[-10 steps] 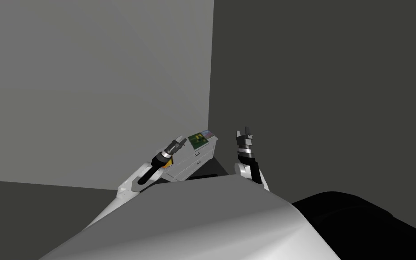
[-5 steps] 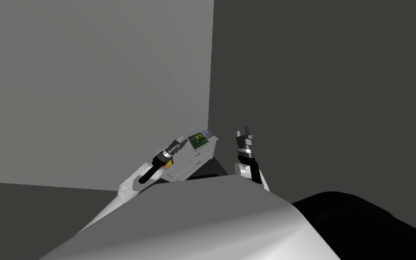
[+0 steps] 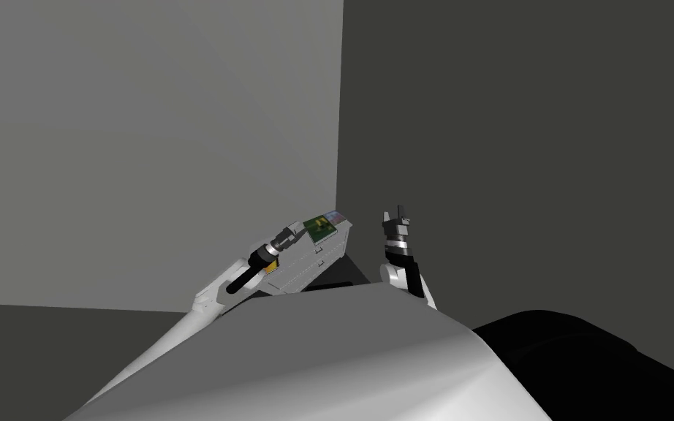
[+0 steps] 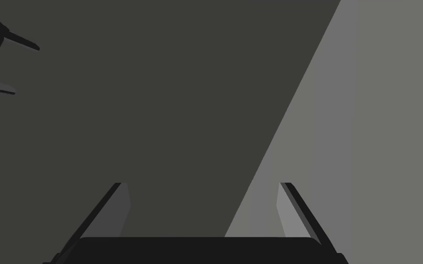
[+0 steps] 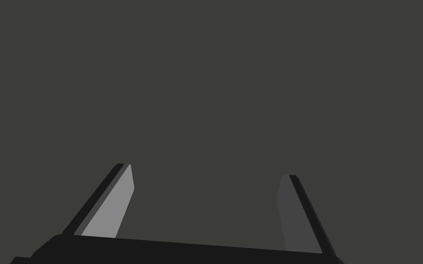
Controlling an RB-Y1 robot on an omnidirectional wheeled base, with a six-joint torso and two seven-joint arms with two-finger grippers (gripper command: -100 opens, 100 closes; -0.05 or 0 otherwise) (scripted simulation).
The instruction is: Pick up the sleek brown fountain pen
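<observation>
Grey and white, the little cabinet (image 3: 306, 269) sits where a light wall (image 3: 145, 146) meets a dark wall (image 3: 533, 146). On its top lies a flat green thing (image 3: 319, 228). A flat bluish thing (image 3: 336, 216) lies at 1 o'clock from it. A small orange thing (image 3: 273, 262) peeks out at 8 o'clock from the green one, right beside the left arm's dark wrist.

The left gripper (image 3: 299, 227) hangs over the cabinet top, just beside the green thing, at its 9 o'clock. Its fingers (image 4: 122, 206) stand wide apart with nothing between them. The hand looks at the walls, not down at the top.

The right gripper (image 3: 399, 212) is at 3 o'clock from the cabinet, well apart from it, and points up to 12 o'clock. Its fingers (image 5: 112, 206) are spread wide too and hold nothing.

I cannot tell where the pen lies. It is too small to make out. My guess is that it is on the cabinet top, near the left hand.

I think a pen like that is light, thin and stiff. It is likely smooth, so it may slip, and round, so it may roll away if bumped. The best place to take it is the middle of its body, with one finger on each long side. Stay off the writing tip, which can bend. The hand should tip down first, come in slowly and squeeze softly but firmly.
</observation>
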